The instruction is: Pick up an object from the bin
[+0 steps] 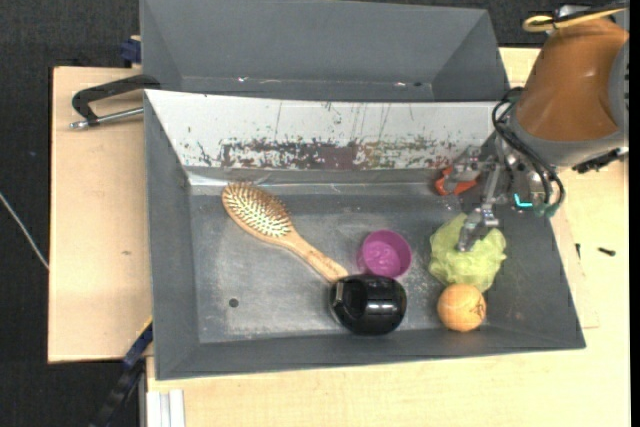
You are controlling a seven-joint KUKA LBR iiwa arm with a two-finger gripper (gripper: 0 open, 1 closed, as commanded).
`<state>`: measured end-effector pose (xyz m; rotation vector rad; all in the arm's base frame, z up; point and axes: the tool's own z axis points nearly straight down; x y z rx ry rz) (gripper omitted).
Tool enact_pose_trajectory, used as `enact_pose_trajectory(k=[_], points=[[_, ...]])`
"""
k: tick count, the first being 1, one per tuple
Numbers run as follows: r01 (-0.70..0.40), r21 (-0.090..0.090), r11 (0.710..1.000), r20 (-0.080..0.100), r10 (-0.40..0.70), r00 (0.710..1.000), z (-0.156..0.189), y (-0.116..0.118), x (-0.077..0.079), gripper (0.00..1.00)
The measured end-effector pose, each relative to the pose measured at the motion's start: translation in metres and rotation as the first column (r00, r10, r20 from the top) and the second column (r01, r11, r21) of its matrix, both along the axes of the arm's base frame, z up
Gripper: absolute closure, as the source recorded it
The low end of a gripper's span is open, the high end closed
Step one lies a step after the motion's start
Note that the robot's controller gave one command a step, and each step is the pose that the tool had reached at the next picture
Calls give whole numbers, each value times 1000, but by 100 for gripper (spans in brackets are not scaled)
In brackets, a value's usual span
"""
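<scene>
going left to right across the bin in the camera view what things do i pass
wooden hairbrush → black glossy round thing → orange ball. The magenta cup and yellow-green fluffy lump overlap those two sideways, so they are left out.

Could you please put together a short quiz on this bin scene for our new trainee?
1. True or false: the wooden hairbrush has its handle end beside the black round thing.
2. The gripper hangs over which thing? A) wooden hairbrush B) yellow-green crumpled thing C) black round thing
3. Fill in: the small cup left of the yellow-green crumpled thing is coloured ___.
Key: 1 true; 2 B; 3 magenta.
</scene>
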<state>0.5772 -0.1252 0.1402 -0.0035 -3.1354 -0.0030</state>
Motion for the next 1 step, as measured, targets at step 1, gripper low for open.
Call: enact_pose_trajectory(k=[1], points=[[-3,-2,1000,8,3,1000,5,0,2,100]])
